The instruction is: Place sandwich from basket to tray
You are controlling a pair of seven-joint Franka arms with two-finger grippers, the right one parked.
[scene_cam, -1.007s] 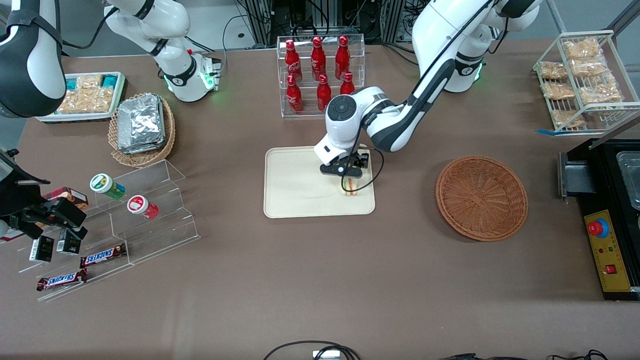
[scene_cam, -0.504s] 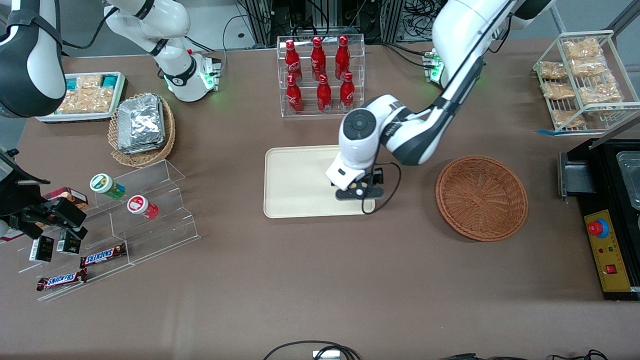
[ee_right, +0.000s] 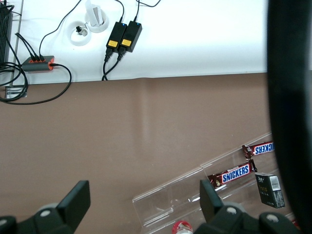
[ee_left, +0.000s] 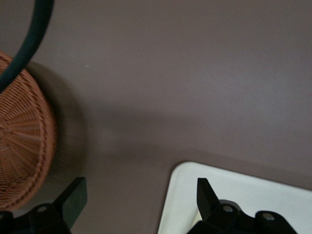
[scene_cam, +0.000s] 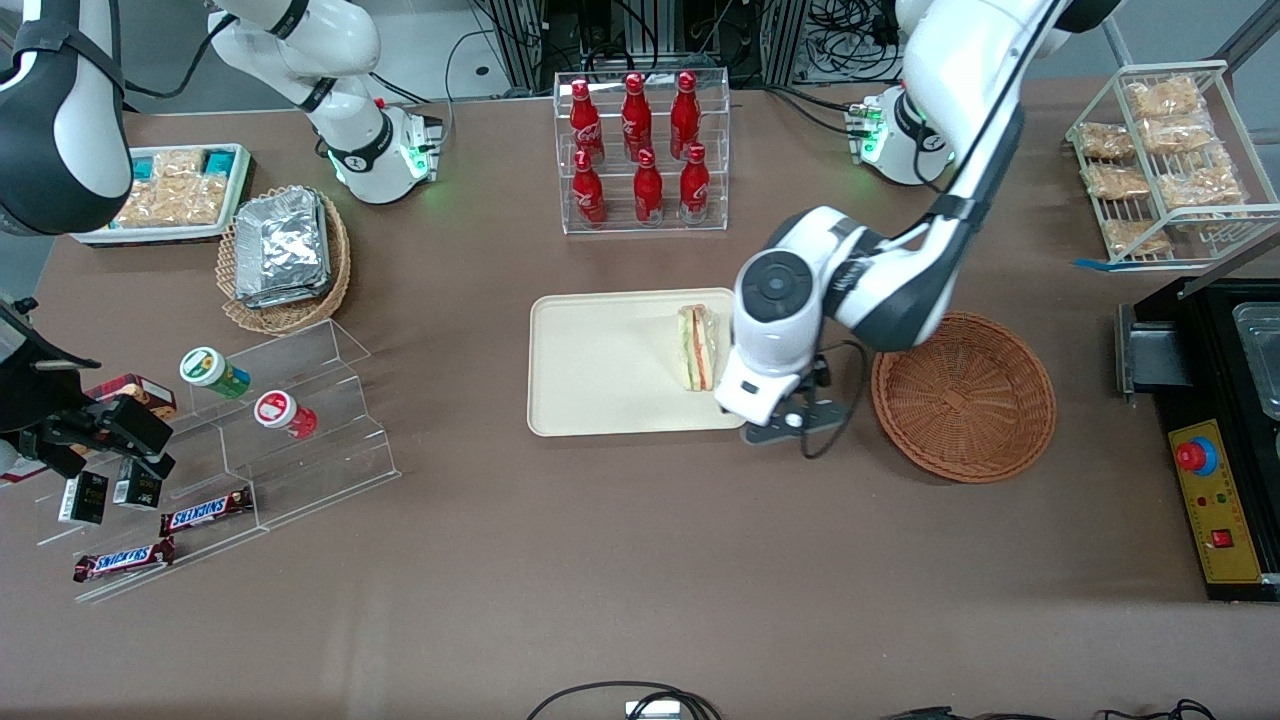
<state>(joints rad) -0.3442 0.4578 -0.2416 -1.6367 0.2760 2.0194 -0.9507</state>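
The sandwich (scene_cam: 697, 347), a wrapped wedge with white bread and green and red filling, lies on the cream tray (scene_cam: 600, 365) near the tray's edge toward the working arm. The round reddish-brown basket (scene_cam: 963, 395) stands empty toward the working arm's end. My left gripper (scene_cam: 790, 425) hangs above the tray's near corner, between tray and basket, apart from the sandwich. In the left wrist view the gripper (ee_left: 141, 200) is open and empty over bare tablecloth, with the tray's corner (ee_left: 234, 200) and the basket's rim (ee_left: 24, 146) to either side.
A clear rack of red bottles (scene_cam: 640, 150) stands farther from the camera than the tray. A tan basket of foil packets (scene_cam: 285, 255) and a clear stepped stand (scene_cam: 290, 420) lie toward the parked arm's end. A wire rack (scene_cam: 1165, 160) and black box (scene_cam: 1215, 420) lie toward the working arm's end.
The gripper has let go of the sandwich, which now lies on the tray. The arm has moved off the tray toward the basket and nearer the camera.
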